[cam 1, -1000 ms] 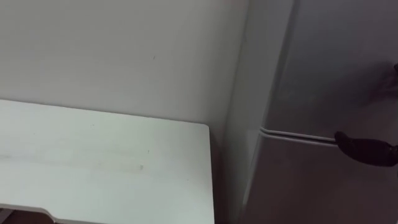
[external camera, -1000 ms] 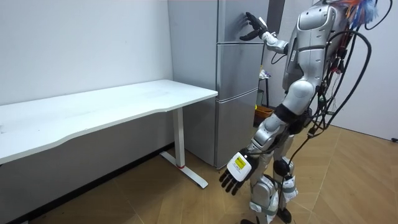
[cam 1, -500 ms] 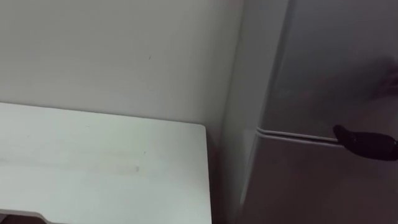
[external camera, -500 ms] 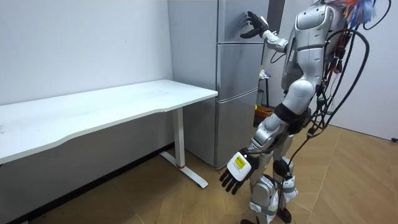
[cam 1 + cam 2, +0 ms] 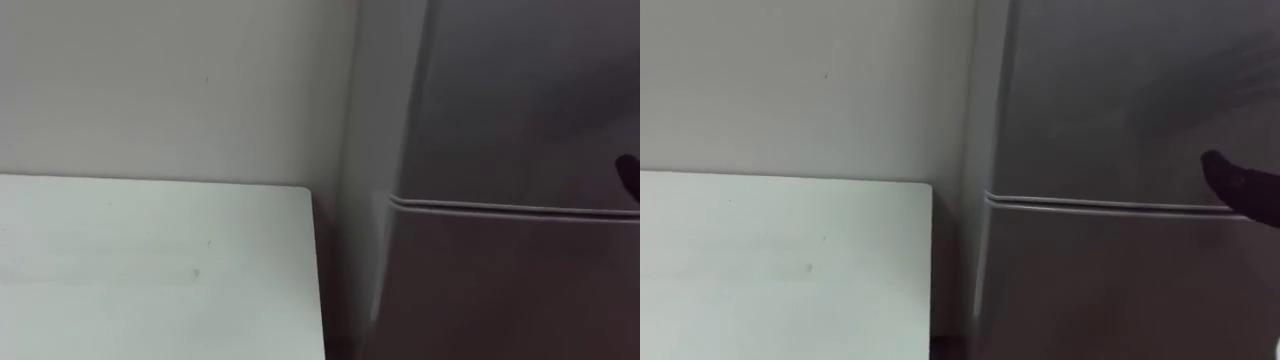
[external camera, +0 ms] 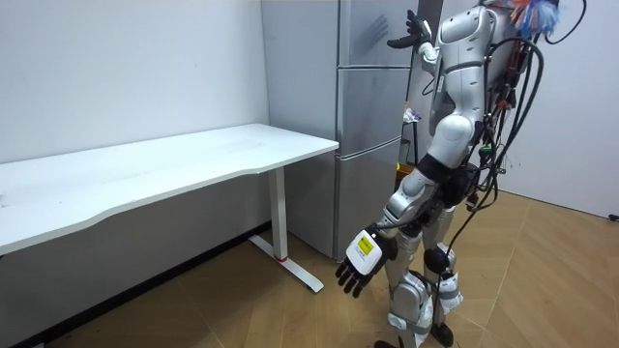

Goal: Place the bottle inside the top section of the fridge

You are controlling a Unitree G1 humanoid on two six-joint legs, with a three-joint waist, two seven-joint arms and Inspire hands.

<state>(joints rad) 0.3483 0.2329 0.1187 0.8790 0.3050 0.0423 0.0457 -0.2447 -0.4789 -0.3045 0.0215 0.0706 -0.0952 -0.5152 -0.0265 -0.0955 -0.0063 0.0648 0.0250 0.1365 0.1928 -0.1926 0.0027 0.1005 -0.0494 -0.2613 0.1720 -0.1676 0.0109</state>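
Robot stands at fridge [image 6: 370, 106], just right of white table [image 6: 193, 159]. Fridge doors shut. Right hand [image 6: 410, 32] up near upper door [image 5: 1110, 90], fingers spread, empty. Left hand [image 6: 360, 261] hangs low, fingers straight, empty. Bottle's place: cannot tell.

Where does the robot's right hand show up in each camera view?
Left eye view: right hand, a dark tip at the right edge, just above the door seam.
Right eye view: right hand at the right edge, over the door seam.
Room view: right hand raised, top centre, before the upper fridge door.
Shared landmark: the door seam.
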